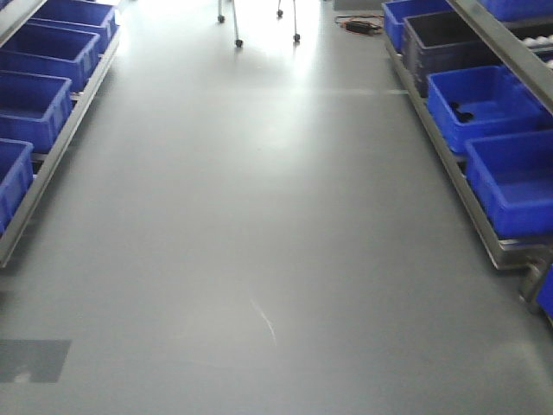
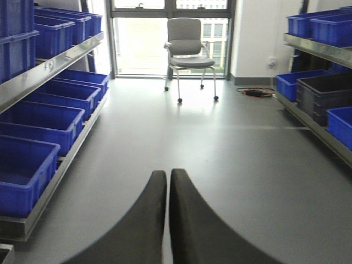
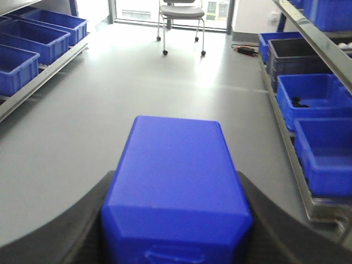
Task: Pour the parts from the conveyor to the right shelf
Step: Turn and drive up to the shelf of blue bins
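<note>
My right gripper (image 3: pixel 176 220) is shut on a small blue box (image 3: pixel 176 181), its smooth underside facing the camera, held above the grey floor. Its dark fingers (image 3: pixel 82 220) show on both sides of the box. My left gripper (image 2: pixel 168 181) is shut and empty, fingertips together, pointing down the aisle. The right shelf (image 1: pixel 484 225) holds blue bins (image 1: pixel 484 104) on its low rail; one bin has a few dark parts (image 1: pixel 462 111) in it, also seen in the right wrist view (image 3: pixel 300 102). The conveyor is out of view. Neither gripper shows in the front view.
A left shelf (image 1: pixel 52 156) with blue bins (image 1: pixel 30 108) lines the aisle. A dark grey bin (image 1: pixel 436 43) sits on the right shelf. A grey wheeled chair (image 2: pixel 187 49) stands at the far window. A cable and device (image 1: pixel 359 26) lie on the floor at far right.
</note>
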### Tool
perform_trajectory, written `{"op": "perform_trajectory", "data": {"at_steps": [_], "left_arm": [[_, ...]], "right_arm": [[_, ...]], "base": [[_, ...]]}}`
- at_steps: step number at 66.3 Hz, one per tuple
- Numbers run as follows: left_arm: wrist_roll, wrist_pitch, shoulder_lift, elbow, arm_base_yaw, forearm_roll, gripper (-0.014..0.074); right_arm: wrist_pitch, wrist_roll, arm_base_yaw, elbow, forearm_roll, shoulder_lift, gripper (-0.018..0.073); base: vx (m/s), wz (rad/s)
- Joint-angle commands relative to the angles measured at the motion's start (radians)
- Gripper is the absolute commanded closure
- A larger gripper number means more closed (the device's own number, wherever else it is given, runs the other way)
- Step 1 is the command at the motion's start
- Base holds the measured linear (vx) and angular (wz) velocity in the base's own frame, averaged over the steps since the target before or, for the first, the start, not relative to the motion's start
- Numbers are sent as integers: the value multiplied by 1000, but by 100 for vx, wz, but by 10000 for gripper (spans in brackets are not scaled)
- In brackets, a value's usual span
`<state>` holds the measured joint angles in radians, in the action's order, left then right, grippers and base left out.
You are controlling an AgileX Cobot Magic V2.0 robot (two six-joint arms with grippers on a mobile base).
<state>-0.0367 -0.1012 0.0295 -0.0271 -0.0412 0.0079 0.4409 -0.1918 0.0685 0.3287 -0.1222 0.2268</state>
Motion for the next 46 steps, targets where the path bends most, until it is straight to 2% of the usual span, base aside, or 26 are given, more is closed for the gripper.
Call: {"op": "perform_trajectory", "data": {"at_steps": [1, 20, 46], "left_arm": [[-8, 79, 17, 20, 5, -8, 602], [-8, 79, 17, 20, 5, -8, 602], [-8, 79, 17, 20, 5, -8, 602]], "right_arm": [[-80, -8, -2, 29, -1, 9, 564], [-80, -8, -2, 29, -1, 9, 564], [-80, -8, -2, 29, -1, 9, 564]], "base": [[57, 27], [50, 56], [33, 111]]}}
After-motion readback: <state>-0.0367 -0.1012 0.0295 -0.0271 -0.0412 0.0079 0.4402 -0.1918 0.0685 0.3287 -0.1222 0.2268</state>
